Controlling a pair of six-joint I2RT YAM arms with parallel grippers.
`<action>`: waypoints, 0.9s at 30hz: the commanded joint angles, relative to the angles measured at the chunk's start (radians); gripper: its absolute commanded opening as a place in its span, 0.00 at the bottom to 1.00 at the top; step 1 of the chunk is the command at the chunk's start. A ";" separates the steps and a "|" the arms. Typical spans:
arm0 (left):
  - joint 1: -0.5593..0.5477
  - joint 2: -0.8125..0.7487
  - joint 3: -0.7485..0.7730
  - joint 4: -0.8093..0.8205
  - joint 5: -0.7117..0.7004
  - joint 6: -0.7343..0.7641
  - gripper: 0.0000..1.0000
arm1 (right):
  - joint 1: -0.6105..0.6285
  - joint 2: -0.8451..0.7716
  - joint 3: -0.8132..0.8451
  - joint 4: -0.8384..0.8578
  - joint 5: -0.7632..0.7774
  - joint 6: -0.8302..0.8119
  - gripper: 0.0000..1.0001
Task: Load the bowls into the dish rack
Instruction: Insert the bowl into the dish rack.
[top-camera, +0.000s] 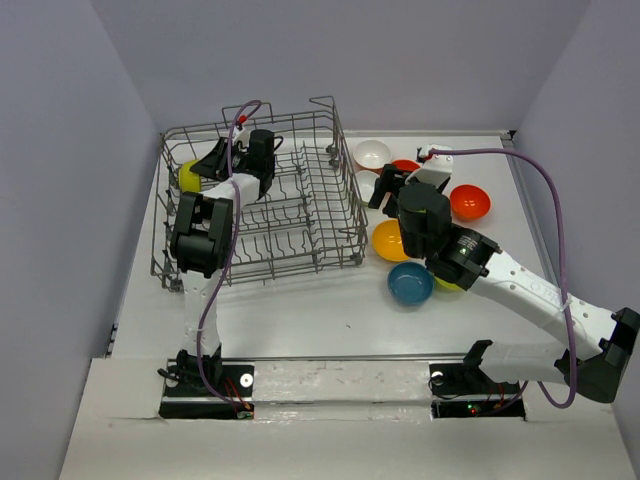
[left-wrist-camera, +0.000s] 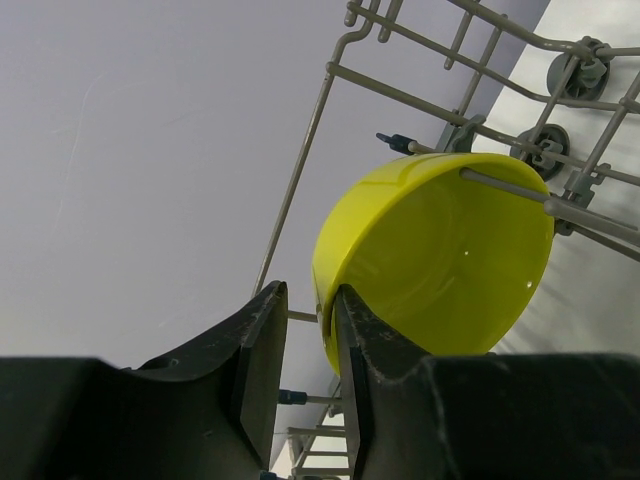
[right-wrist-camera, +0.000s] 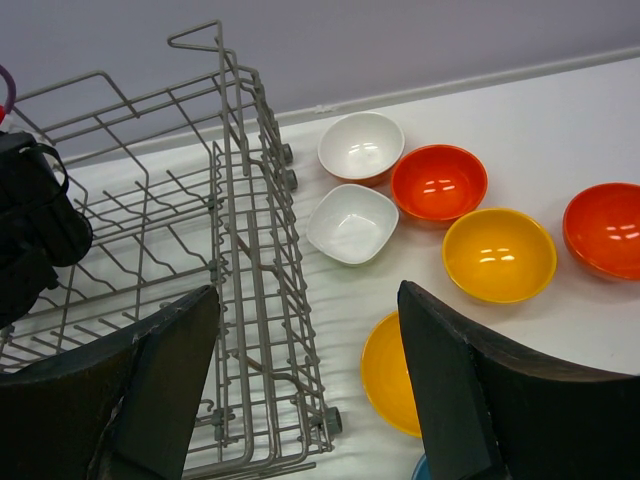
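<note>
Pale lilac walls close in a white surface (top-camera: 330, 320). Toward the upper left of the overhead view stands the dish rack (top-camera: 300, 215), a tall grey wire basket. In its far left corner a lime-green bowl (top-camera: 187, 176) stands on edge among the tines. From the left wrist camera that bowl fills the middle right of the frame, its hollow facing the lens and a tine crossing its upper rim.

The left end effector (top-camera: 207, 165) reaches into the rack beside it. Its fingers (left-wrist-camera: 258, 350) stand only narrowly apart. The bowl's rim sits in the gap, close against one finger with a sliver of wall showing beside the other, so it is not clamped.

The right end effector (right-wrist-camera: 305, 295) hangs to the right of the rack, spread wide and holding nothing. Beyond it the other bowls sit on the surface. An upper white bowl (right-wrist-camera: 361, 147) and a lower white bowl (right-wrist-camera: 352, 222) lie nearest the rack. Next comes a red-orange bowl (right-wrist-camera: 438, 183), then an orange-yellow bowl (right-wrist-camera: 499, 254). A second red-orange bowl (right-wrist-camera: 605, 230) is at the right edge. A second orange-yellow bowl (right-wrist-camera: 390, 375) is partly hidden behind a finger.

In the overhead view a teal bowl (top-camera: 410, 284) sits lower down beside the right arm. A second lime-green bowl (top-camera: 447, 286) peeks out from under that arm.
</note>
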 joint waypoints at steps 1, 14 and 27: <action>-0.006 -0.004 0.015 0.033 -0.032 -0.008 0.40 | 0.000 -0.021 0.002 0.049 0.012 0.008 0.77; -0.005 -0.004 0.026 0.033 -0.026 -0.004 0.57 | 0.000 -0.015 0.007 0.049 0.008 0.005 0.77; -0.011 -0.046 0.043 0.034 -0.036 0.018 0.60 | 0.000 -0.012 0.005 0.049 0.009 0.003 0.78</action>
